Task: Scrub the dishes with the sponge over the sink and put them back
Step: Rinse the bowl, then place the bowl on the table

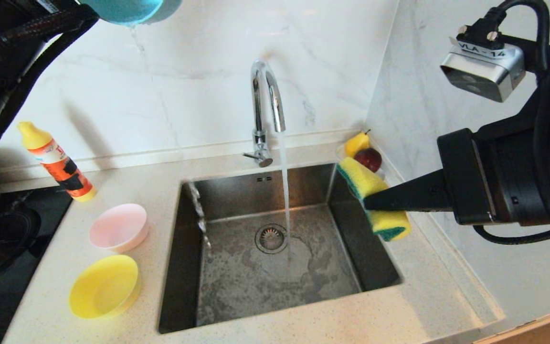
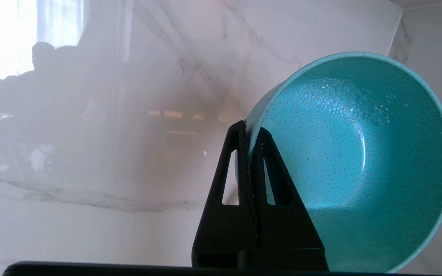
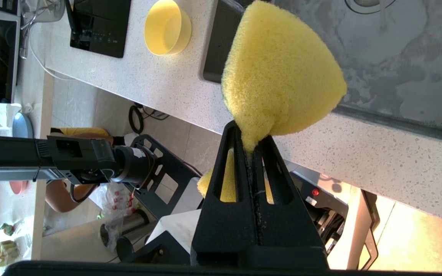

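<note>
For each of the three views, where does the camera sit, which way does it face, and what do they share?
Head view: high, facing down at the brushed-steel sink; both arms show.
Left wrist view: behind the left hand, facing the marble wall; fingers clamp the light blue plastic bowl.
Right wrist view: behind the right hand, facing the counter edge and floor; fingers pinch the yellow-green sponge.
Shared: head and right wrist views show the sponge, sink and yellow bowl.

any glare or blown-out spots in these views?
Left wrist view: window reflection blows out one corner of the marble wall behind the blue bowl, pinched by the left gripper. Right wrist view: overexposed floor patch below the sponge. Head view: even, with glints on the tap.
</note>
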Motion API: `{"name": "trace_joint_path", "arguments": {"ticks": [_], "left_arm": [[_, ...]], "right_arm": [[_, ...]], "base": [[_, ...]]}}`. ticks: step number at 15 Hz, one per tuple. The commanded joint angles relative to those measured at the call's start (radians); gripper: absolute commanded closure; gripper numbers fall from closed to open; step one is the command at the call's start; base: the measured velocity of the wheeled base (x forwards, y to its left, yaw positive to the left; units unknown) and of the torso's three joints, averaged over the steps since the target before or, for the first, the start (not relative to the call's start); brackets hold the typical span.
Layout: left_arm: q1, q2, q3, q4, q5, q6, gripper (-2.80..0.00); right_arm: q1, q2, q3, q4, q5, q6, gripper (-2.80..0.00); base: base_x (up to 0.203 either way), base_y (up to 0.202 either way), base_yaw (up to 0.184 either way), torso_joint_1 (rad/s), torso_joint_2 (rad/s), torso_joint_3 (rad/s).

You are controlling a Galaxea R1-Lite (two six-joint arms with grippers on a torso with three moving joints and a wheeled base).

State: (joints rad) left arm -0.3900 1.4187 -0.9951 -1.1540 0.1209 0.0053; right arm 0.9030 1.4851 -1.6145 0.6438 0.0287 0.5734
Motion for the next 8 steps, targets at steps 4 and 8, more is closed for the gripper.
{"name": "trace_joint_path", "arguments": {"ticks": [4,8], "left_arm": [[0.015,0.009,0.052,0.148,0.008,-0.015,0.0],[0.076,-0.013,0.077,0.489,0.014,-0.102,0.0]], "right_arm": [[0.001,0.001,-0.002,0.004,0.0,0.003,0.0],[0.001,-0.002,-0.004,0.004,-0.001,0.003,0.0]], "base": [[0.0,0.0,0.0,0.0,0.0,0.0],[0.0,0.0,0.0,0.0,0.0,0.0]]}}
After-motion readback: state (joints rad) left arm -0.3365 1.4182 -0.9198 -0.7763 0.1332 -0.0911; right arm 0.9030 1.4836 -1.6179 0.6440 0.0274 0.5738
